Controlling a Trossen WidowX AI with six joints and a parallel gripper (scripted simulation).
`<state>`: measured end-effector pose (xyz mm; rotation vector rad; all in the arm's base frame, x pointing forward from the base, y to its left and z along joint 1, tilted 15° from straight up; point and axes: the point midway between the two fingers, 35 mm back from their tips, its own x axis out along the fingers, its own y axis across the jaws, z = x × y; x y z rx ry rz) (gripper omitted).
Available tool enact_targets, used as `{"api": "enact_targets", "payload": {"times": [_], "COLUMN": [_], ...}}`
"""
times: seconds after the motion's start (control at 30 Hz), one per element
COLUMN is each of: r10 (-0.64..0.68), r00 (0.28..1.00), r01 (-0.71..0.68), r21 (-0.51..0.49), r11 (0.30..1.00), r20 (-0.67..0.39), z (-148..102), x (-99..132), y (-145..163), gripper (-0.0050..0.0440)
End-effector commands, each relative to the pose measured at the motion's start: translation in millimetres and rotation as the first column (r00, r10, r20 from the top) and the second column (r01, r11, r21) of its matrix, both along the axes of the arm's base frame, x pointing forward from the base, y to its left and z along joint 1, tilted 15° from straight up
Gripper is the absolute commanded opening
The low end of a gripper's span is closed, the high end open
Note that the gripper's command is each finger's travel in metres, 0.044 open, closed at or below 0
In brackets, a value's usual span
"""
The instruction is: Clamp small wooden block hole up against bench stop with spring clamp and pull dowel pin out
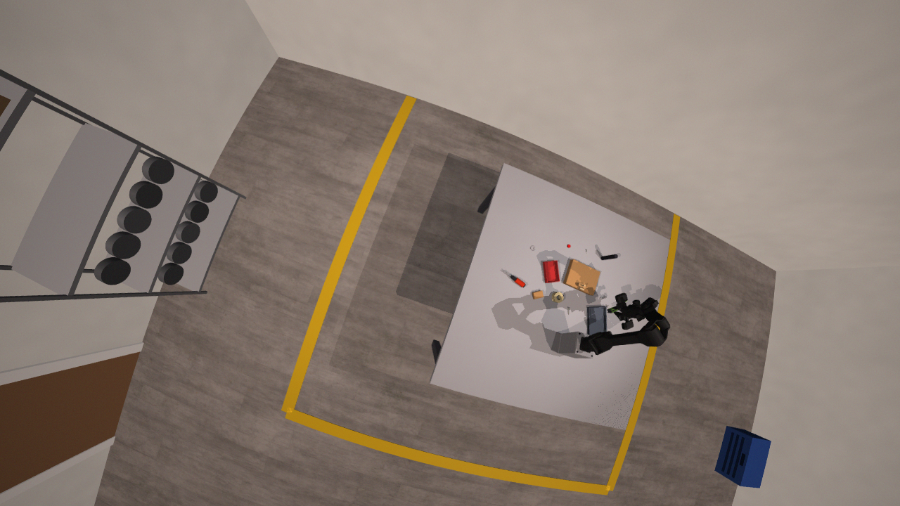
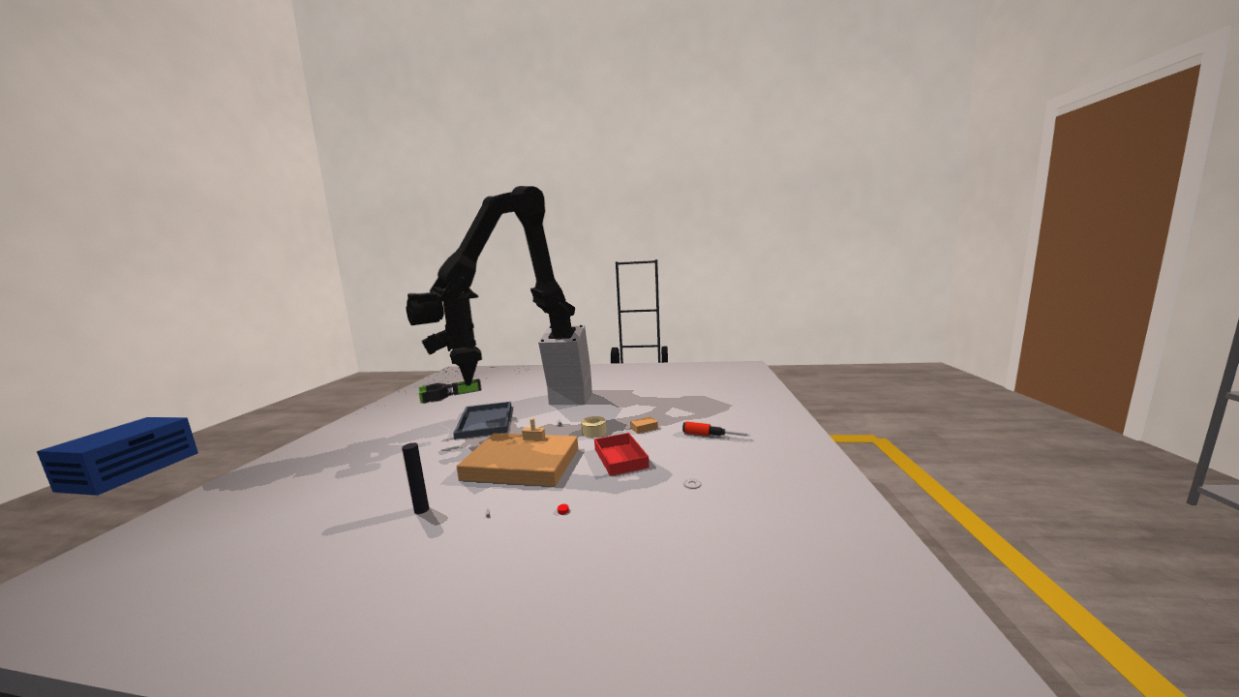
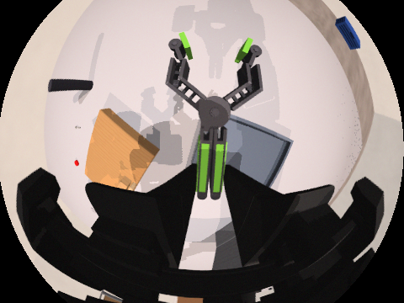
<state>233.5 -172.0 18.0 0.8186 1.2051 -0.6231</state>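
My gripper [image 3: 210, 169] is shut on the green handles of the black spring clamp [image 3: 212, 101], whose green-tipped jaws stand spread wide. It holds the clamp [image 2: 443, 390] above the table, left of the grey tray [image 2: 483, 418]. The wooden board [image 2: 518, 459] lies near the table's middle, also in the wrist view [image 3: 119, 147] and from above [image 1: 580, 275]. The small wooden block [image 2: 534, 432] sits at the board's far edge with its dowel pin [image 2: 533, 423] standing up in it. The bench stop is too small to make out.
The arm's grey base [image 2: 564, 365] stands behind the tray. A tape roll [image 2: 593, 425], a small wood piece [image 2: 644, 423], a red tray [image 2: 620, 453], a screwdriver [image 2: 710, 429], a washer [image 2: 692, 480], a red button [image 2: 562, 508] and an upright black cylinder [image 2: 416, 477] surround the board.
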Motion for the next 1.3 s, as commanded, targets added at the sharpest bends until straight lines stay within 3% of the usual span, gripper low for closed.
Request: {"api": "enact_targets", "payload": {"times": [0.0, 1.27], "r10": [0.034, 0.292], "r00": [0.999, 0.956], "r01": [-0.034, -0.293], "r21": [-0.008, -0.076], "r11": [0.999, 0.953], "r20": [-0.005, -0.015], "z": [-0.5, 1.5], "x": [0.7, 7.9], "y": [0.2, 2.7], "gripper": [0.0000, 0.0000]}}
